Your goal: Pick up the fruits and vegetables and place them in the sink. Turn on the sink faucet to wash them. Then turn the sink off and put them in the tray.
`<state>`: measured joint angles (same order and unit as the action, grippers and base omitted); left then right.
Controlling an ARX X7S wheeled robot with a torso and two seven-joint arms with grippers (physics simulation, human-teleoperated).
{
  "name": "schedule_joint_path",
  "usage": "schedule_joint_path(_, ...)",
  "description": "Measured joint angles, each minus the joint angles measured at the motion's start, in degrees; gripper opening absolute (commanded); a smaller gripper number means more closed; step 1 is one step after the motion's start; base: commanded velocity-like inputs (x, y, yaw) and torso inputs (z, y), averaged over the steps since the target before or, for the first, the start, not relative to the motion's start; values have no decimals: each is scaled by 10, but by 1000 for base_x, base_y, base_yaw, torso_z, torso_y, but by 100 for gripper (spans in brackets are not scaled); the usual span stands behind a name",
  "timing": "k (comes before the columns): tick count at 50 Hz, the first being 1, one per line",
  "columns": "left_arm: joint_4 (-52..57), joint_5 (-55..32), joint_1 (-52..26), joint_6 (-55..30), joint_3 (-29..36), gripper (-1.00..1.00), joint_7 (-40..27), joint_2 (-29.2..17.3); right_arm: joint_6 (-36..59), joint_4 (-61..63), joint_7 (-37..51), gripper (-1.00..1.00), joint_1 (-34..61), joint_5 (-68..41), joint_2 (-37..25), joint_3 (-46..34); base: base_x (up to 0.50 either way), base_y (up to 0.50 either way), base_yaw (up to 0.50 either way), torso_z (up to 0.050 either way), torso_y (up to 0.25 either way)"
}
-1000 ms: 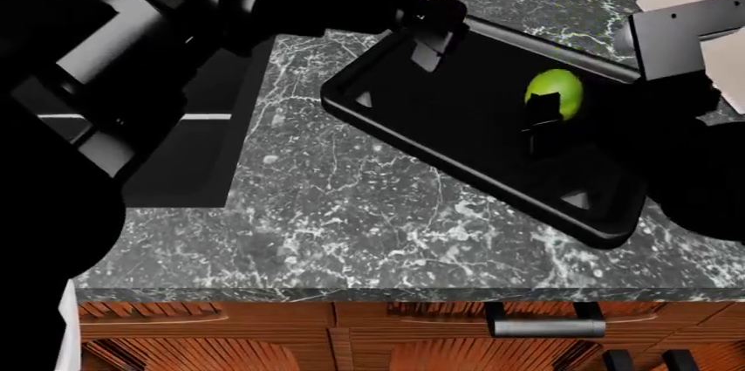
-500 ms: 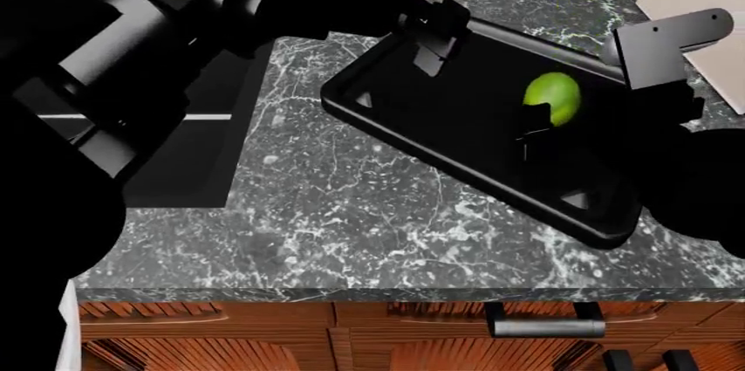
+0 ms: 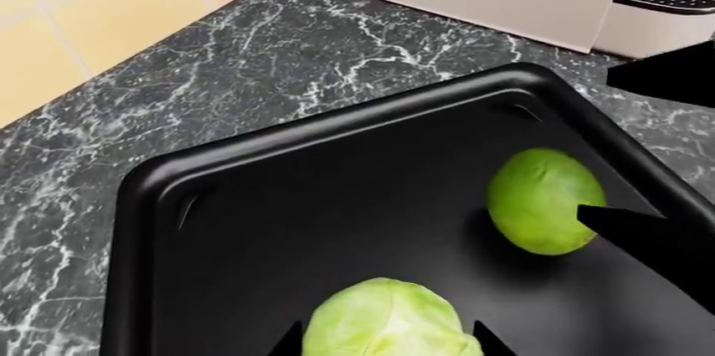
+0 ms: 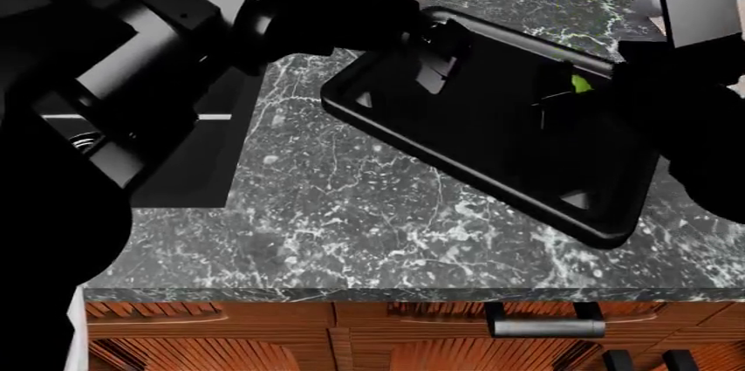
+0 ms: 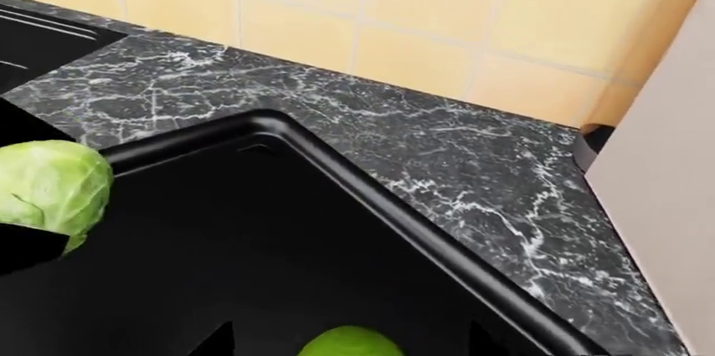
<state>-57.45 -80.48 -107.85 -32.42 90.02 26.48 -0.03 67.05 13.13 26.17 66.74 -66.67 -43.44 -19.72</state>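
From the head camera, the marble-patterned dark stone counter (image 4: 349,231) lies nearest, and on it the shallow glossy black rectangular tray (image 4: 385,118) sits at an angle, beside the deep matte black sink (image 4: 187,161). The left gripper (image 4: 434,55) hangs over the tray's near-left part, clamped on the pale yellow-green leafy sprout ball (image 3: 386,318), which sits between its fingertips well above the tray floor, so it only has to go straight down. Farther along, the smooth bright green lime (image 3: 545,200) lies on the tray floor. The right gripper (image 4: 557,96) hovers over it; its fingertips flank the lime with clear gaps, apart and empty.
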Motion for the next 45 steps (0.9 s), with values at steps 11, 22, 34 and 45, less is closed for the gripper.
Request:
schedule_joint_path(11, 7, 6, 15, -6, 1, -100, -3, 0, 27, 35, 26, 100, 54, -43, -3, 25, 0, 0, 0, 0, 0)
schedule_joint_path(22, 9, 1, 28, -14, -2, 100, -13, 0, 23, 51, 37, 100, 72, -47, 6, 28, 0, 0, 0, 0, 0)
schedule_joint_path(34, 4, -10, 23, -17, -6, 100, -24, 0, 20, 62, 40, 100, 77, -54, 6, 32, 0, 0, 0, 0, 0)
schedule_joint_path(45, -11, -47, -4, -10, -7, 100, -25, 0, 20, 66, 41, 100, 86, -60, 6, 31, 0, 0, 0, 0, 0)
